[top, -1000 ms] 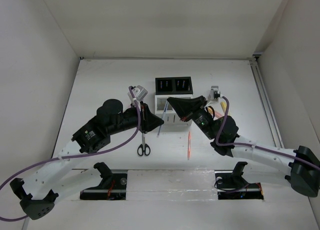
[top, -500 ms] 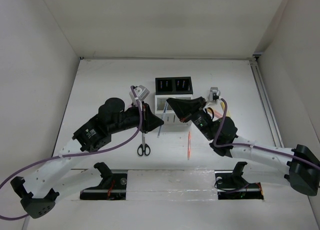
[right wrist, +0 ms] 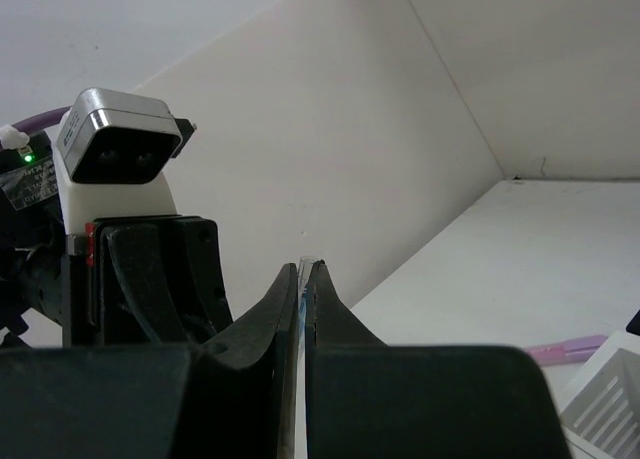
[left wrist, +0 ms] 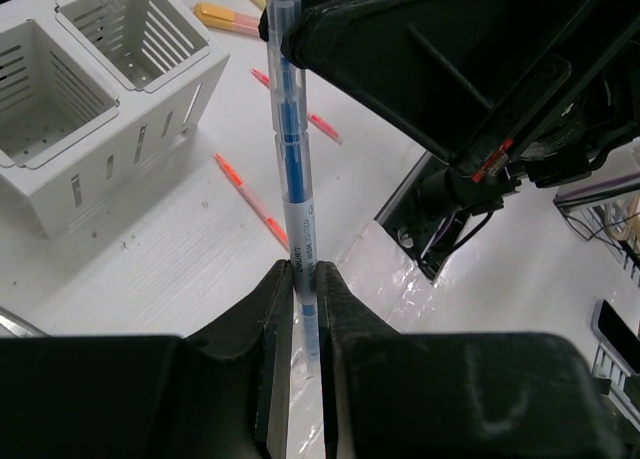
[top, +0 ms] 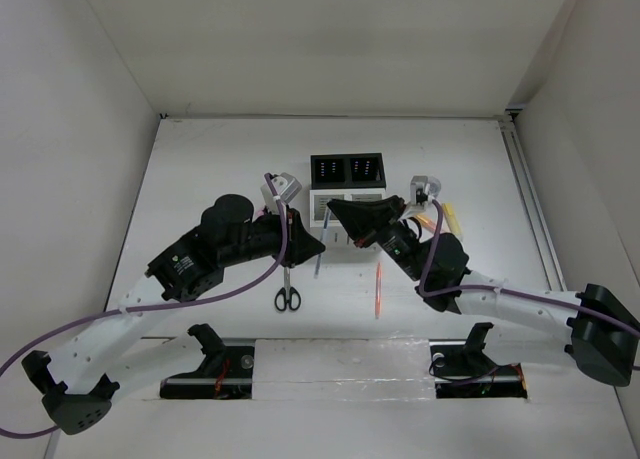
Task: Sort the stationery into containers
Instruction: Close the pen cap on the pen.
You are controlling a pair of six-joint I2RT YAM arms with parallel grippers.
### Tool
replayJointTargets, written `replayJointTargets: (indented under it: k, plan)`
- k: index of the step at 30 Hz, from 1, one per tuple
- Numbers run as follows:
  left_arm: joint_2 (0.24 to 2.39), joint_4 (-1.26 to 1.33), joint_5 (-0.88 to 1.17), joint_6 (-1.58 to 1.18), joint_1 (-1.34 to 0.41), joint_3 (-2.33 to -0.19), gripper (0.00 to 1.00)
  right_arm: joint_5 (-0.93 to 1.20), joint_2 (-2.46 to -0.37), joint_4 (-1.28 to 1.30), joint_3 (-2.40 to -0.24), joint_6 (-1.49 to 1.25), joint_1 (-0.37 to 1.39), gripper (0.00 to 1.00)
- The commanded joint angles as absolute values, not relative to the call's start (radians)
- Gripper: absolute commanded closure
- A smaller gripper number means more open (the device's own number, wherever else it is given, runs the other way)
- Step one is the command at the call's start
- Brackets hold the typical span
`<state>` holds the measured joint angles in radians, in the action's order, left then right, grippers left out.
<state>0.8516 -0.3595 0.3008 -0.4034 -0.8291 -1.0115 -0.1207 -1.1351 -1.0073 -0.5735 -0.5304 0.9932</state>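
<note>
Left arm: stretched from the lower left towards frame centre; left gripper [left wrist: 303, 279] clamped on the lower barrel of the blue pen [left wrist: 293, 149].
Right arm: reaching from the lower right to centre; right gripper [right wrist: 303, 274] pinched on the pen's upper tip.
Blue pen: spans both grippers, beside the white containers [left wrist: 110, 89].
Loose items: scissors [top: 287, 284] and orange pen [top: 379, 289] lie below centre.

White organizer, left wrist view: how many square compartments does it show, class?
2. The white organizer has a first compartment at the picture's left edge and a second compartment beside it, nearer the top. None seem hidden.
</note>
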Motion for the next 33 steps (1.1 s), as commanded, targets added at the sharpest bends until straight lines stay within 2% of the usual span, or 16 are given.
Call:
replayJointTargets:
  k: [1,17,20,23,28,31,33]
  plan:
    - [0.813,-0.018,0.244,-0.385,-0.813,-1.140,1.00,0.034,-1.178,-0.788,-0.505,-0.454,1.043,1.00]
    - [0.813,-0.008,0.221,-0.374,-0.813,-1.140,1.00,0.083,-1.189,-0.824,-0.494,-0.431,1.052,1.00]
    - [0.804,0.012,0.212,-0.365,-0.813,-1.108,1.00,0.094,-1.167,-0.824,-0.494,-0.442,1.052,0.97]
    - [0.785,0.031,0.241,-0.376,-0.813,-1.086,1.00,0.094,-1.138,-0.783,-0.514,-0.442,1.052,0.90]
    - [0.765,0.061,0.259,-0.376,-0.813,-1.046,1.00,0.081,-1.117,-0.753,-0.548,-0.442,1.052,0.72]
    - [0.746,0.071,0.268,-0.385,-0.813,-1.022,1.00,0.058,-1.097,-0.733,-0.557,-0.442,1.052,0.68]
    - [0.746,0.071,0.268,-0.397,-0.813,-1.000,1.00,0.049,-1.086,-0.733,-0.557,-0.442,1.052,0.57]
